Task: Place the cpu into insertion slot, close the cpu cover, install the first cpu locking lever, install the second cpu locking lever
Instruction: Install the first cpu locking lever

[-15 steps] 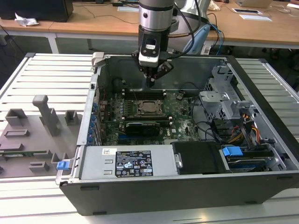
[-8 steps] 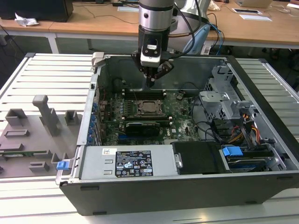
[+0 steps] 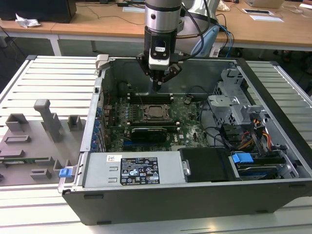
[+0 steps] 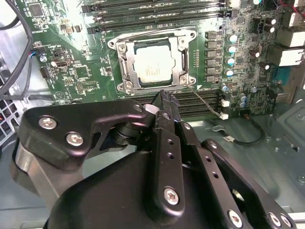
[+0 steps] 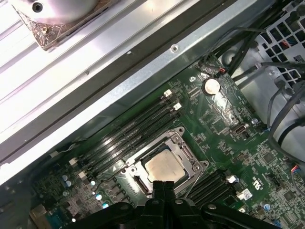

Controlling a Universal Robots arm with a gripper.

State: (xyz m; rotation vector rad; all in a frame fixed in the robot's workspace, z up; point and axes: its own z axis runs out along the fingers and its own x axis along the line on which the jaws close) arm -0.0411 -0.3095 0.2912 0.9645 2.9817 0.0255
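Jaws together near cpu point(image 4: 153, 67) (silvery-tan face)

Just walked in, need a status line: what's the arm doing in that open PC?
A single robot arm is working inside an open computer case. Its gripper, fingers shut and holding nothing, hangs just above the motherboard, close to the cpu. The cpu is already seated, and the cpu cover lies flat around it, with the chip showing through its window. I cannot tell whether the locking levers are latched.
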